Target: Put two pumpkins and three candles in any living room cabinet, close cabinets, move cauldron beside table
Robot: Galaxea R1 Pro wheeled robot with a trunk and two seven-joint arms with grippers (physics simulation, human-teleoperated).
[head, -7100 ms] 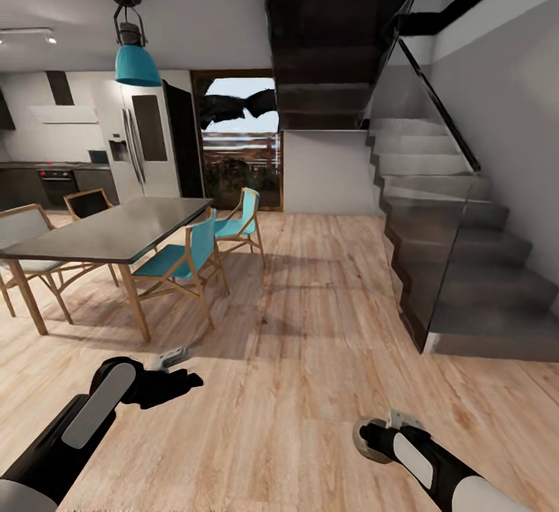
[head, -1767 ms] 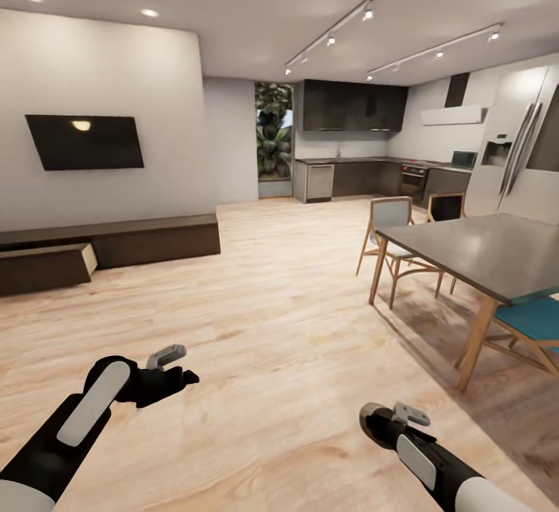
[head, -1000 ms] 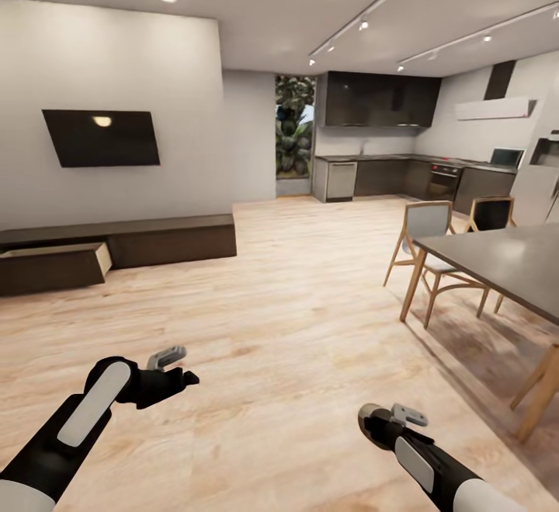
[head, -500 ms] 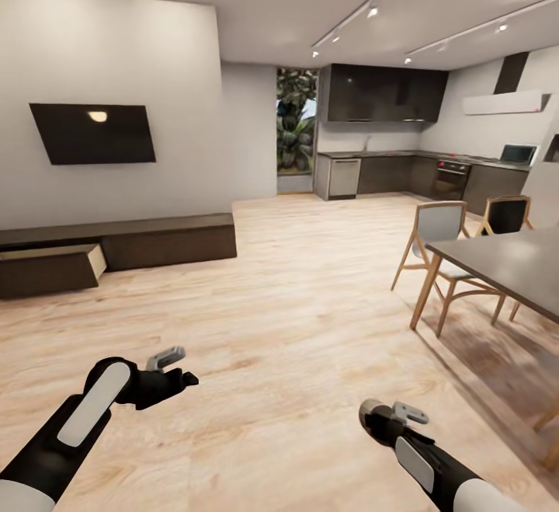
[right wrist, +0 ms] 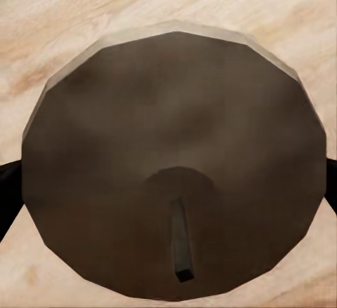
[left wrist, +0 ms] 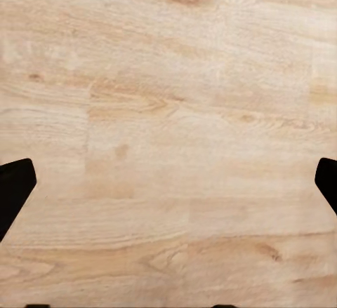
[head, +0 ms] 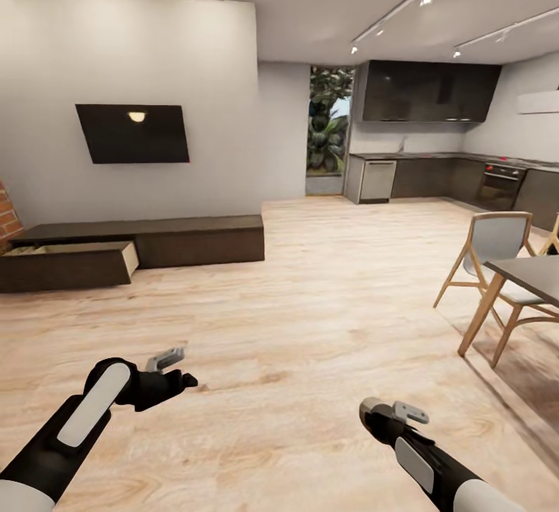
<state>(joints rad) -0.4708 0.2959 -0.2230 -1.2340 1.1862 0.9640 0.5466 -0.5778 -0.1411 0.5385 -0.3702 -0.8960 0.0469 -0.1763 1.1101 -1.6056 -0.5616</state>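
Note:
In the right wrist view a stubby dark-brown candle [right wrist: 175, 175] with a short wick sits between the fingers, and my right gripper [head: 380, 417] is shut on it, low over the wooden floor. My left gripper [head: 180, 368] hangs open over bare floorboards, its dark fingertips [left wrist: 14, 185] far apart with nothing between them. The long low dark-brown cabinet [head: 198, 238] stands against the white wall ahead on the left, with one drawer [head: 74, 262] pulled out at its left end. The pumpkins, the cauldron and the grey slab table are out of view.
A dark dining table [head: 536, 269] with a wooden-legged chair [head: 493, 252] stands at the right edge. A wall-mounted TV [head: 133, 133] hangs above the cabinet. The grey kitchen units [head: 435, 178] line the far right. Wide wooden floor [head: 310, 302] lies between me and the cabinet.
The camera has turned left: the cabinet and TV have slid toward the middle and the dining table toward the right edge. Both arms hold the same pose.

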